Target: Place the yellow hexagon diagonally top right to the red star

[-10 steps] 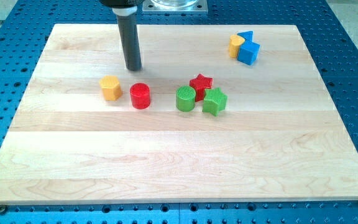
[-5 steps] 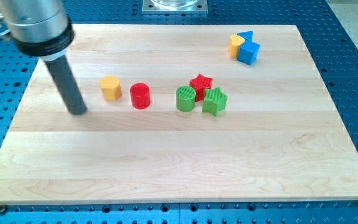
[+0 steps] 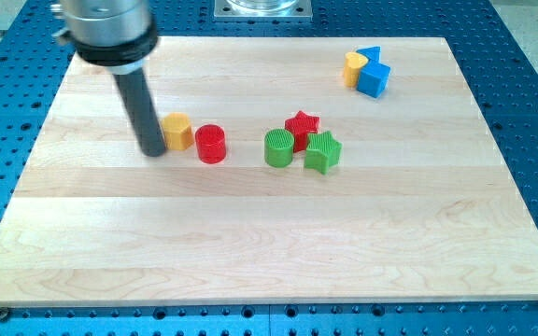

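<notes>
The yellow hexagon (image 3: pixel 177 131) lies on the wooden board (image 3: pixel 269 243), left of centre. My tip (image 3: pixel 153 151) stands right against the hexagon's left side. A red cylinder (image 3: pixel 210 144) sits just right of the hexagon, nearly touching it. The red star (image 3: pixel 302 123) is further right, at the board's middle. A green cylinder (image 3: pixel 279 147) sits at the star's lower left and a green star (image 3: pixel 322 151) at its lower right, both pressed close to it.
A yellow heart (image 3: pixel 354 68), a blue triangle (image 3: pixel 369 54) and a blue cube (image 3: pixel 375 78) cluster at the view's top right. Blue perforated table surrounds the board.
My tip moved from the board's top to the hexagon's far left, then right against it. The yellow hexagon has shifted slightly right toward the red cylinder.
</notes>
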Controlling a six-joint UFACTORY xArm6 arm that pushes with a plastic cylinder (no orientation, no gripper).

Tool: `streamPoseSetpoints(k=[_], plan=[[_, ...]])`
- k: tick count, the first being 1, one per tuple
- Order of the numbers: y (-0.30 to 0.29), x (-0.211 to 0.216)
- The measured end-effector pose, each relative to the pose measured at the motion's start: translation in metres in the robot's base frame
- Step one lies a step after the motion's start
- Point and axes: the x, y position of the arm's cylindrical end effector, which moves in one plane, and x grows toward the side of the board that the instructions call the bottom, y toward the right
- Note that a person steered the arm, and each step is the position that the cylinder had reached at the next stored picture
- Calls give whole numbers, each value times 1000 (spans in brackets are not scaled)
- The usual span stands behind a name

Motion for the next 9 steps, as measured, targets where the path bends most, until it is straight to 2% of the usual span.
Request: streamPoseSetpoints(k=[1, 2, 3, 4, 5, 6, 7, 9], plan=[[37, -15], [26, -51], [57, -67], [111, -74], [101, -52], [119, -30], [186, -57], [197, -75]])
